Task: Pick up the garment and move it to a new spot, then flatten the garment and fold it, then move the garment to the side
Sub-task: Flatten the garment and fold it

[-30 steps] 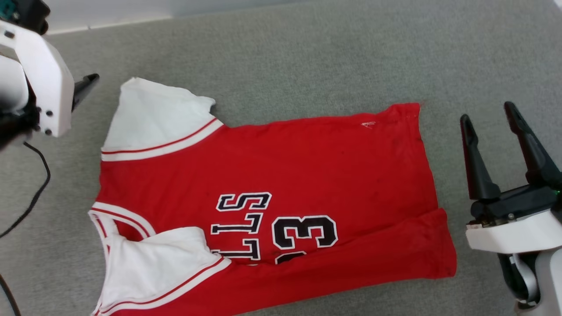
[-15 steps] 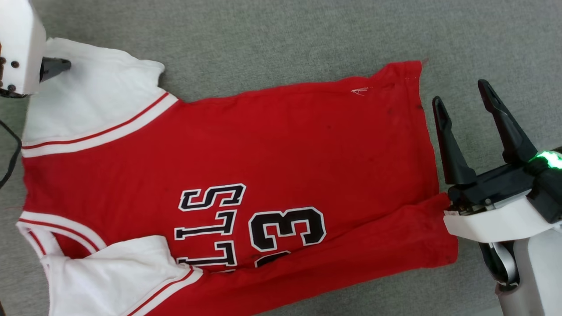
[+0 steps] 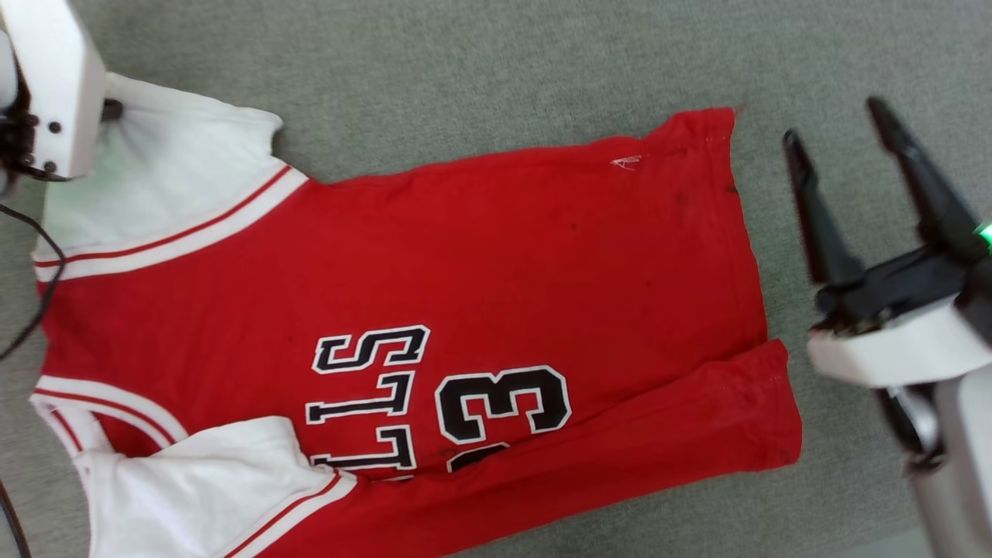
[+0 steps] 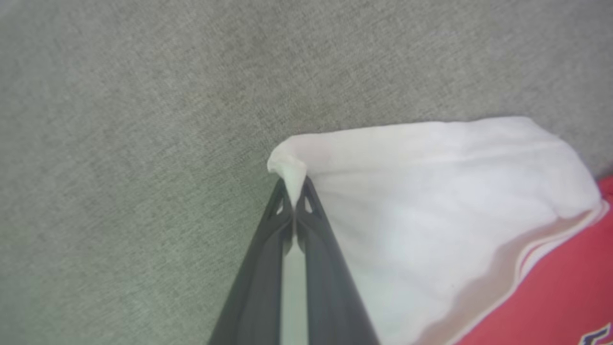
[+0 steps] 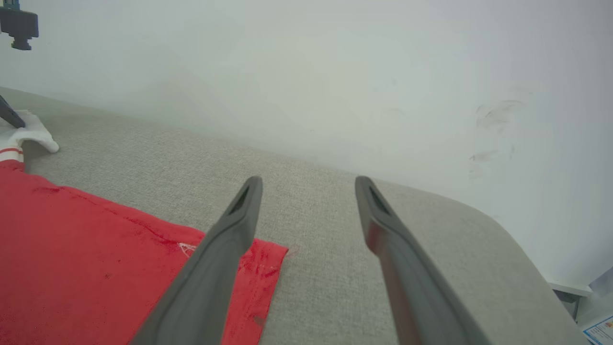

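The garment (image 3: 480,263), a red jersey with white sleeves and black lettering, lies spread on a grey fabric surface (image 3: 496,70), with its near side folded over. My left gripper (image 4: 293,191) is shut on the outer corner of the far white sleeve (image 4: 431,191), pinching a small tuft of cloth. In the head view the left gripper (image 3: 108,110) sits at the upper left, mostly hidden behind its white housing. My right gripper (image 3: 837,128) is open, off the cloth, just right of the hem. The right gripper (image 5: 309,182) hovers beside the hem's far corner (image 5: 268,258).
A white wall (image 5: 335,72) rises behind the grey surface, whose rounded edge (image 5: 527,249) drops away at the right. A black cable (image 3: 39,302) hangs at the left beside the garment's shoulder.
The left gripper reached the far sleeve corner and shut on it. The head camera shifted, so the garment sits further left in view. The right gripper stayed open and drifted slightly right.
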